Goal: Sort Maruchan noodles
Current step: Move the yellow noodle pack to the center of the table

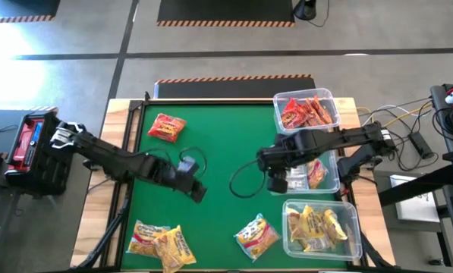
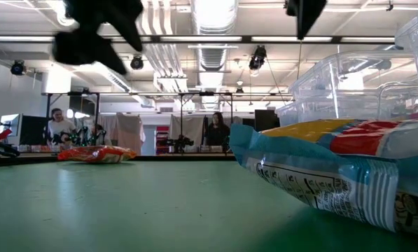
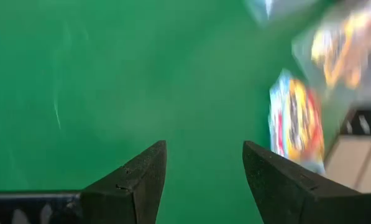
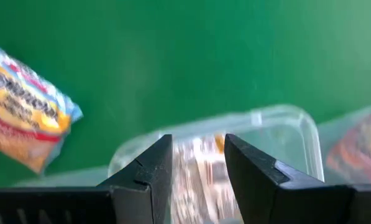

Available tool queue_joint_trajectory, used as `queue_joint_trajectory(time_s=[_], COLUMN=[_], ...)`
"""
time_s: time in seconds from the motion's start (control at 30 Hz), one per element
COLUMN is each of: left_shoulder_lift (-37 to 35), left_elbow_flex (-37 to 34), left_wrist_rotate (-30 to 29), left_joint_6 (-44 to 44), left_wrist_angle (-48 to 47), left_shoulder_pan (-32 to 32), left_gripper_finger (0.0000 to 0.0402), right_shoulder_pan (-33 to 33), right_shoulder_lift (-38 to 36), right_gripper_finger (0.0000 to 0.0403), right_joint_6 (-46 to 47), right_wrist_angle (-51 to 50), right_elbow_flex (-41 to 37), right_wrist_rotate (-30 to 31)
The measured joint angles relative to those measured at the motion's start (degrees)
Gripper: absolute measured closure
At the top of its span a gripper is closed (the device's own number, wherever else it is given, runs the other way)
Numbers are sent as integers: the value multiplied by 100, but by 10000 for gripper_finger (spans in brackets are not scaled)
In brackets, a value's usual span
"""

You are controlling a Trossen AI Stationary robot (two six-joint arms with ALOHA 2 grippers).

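Overhead, right gripper [image 1: 278, 180] by middle bin [image 1: 326, 171], wrist view shows it parted, seemingly empty

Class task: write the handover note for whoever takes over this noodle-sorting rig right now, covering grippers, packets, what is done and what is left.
Left gripper: open, empty, above mid-mat.
Right gripper: open, nothing seen between its fingers, at the middle bin.
Done: red packets in the far bin; yellow packets in the near bin; at least one packet in the middle bin.
Left on the mat: one red packet, two yellow packets, one blue-edged packet.
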Motion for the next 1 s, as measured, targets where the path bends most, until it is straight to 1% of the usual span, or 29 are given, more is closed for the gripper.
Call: queue_joint_trajectory(time_s=[0.07,0.17,0.3,0.4,0.47,0.5,0.6,0.67,0.83,1.0], left_shoulder_lift=[35,83,257,523,726,857,1285,1572,2149,2520], left_elbow_flex=[188,367,470,575,655,714,995,1212,1607,1521], left_wrist_rotate=[60,82,85,102,233,363,1167,1525,1601,1592], left_joint_6=[-573,-1861,-3864,-5344,-6312,-6661,-6924,-6958,-6961,-7045], left_wrist_angle=[-416,-800,-880,-990,-1040,-1022,-1027,-1026,-1076,-1115], left_shoulder_pan=[-413,-1110,-2165,-2844,-3203,-3342,-3496,-3483,-3458,-3304], left_gripper_finger=[208,208,208,208,208,208,208,208,208,208], right_shoulder_pan=[-79,-82,-60,-60,-60,-60,-62,-62,-62,-62], right_shoulder_lift=[2,2,1,2,2,2,2,2,4,4], right_gripper_finger=[267,266,266,266,266,266,266,266,266,266], right_joint_6=[-180,-583,-1167,-1578,-1890,-2037,-2349,-2441,-2486,-2571], right_wrist_angle=[259,598,1052,1520,1835,1970,2316,2469,2502,2489], right_elbow_flex=[-19,-32,-57,-64,-64,-64,-64,-64,-64,-64], right_wrist_rotate=[-37,-45,-164,-401,-564,-658,-918,-991,-992,-993])
